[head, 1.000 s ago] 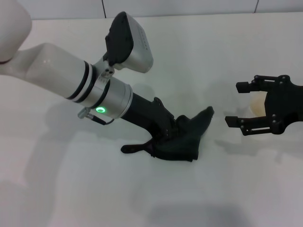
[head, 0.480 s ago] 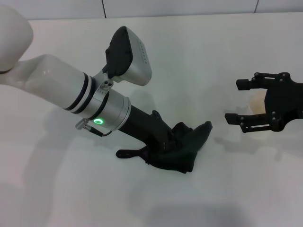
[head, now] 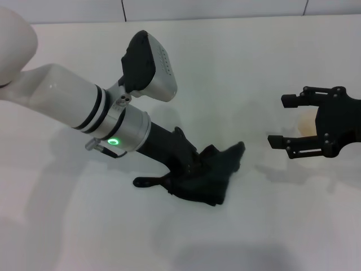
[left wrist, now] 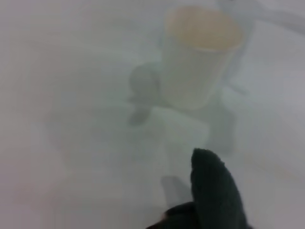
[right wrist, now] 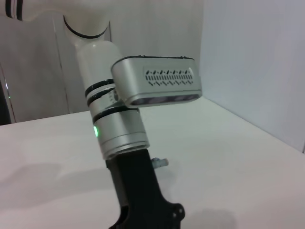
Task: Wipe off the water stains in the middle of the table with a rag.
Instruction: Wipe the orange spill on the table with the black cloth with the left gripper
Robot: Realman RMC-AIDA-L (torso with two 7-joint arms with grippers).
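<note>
The dark green-black rag (head: 211, 172) lies crumpled on the white table (head: 237, 68) near the middle, with a thin tail pointing left. My left gripper (head: 192, 168) presses down into it, shut on the cloth with its fingers buried in the folds. One corner of the rag (left wrist: 214, 191) shows in the left wrist view. The water stains are hidden or out of view. At the right, my right gripper (head: 281, 121) hovers open and apart from the rag.
A translucent white cup (head: 307, 121) of amber liquid stands just behind the right gripper's open fingers, and the cup (left wrist: 202, 52) shows again in the left wrist view. The left arm (right wrist: 119, 129) fills the right wrist view.
The left gripper has dragged the rag a little leftward and toward the near edge. The right gripper has stayed still.
</note>
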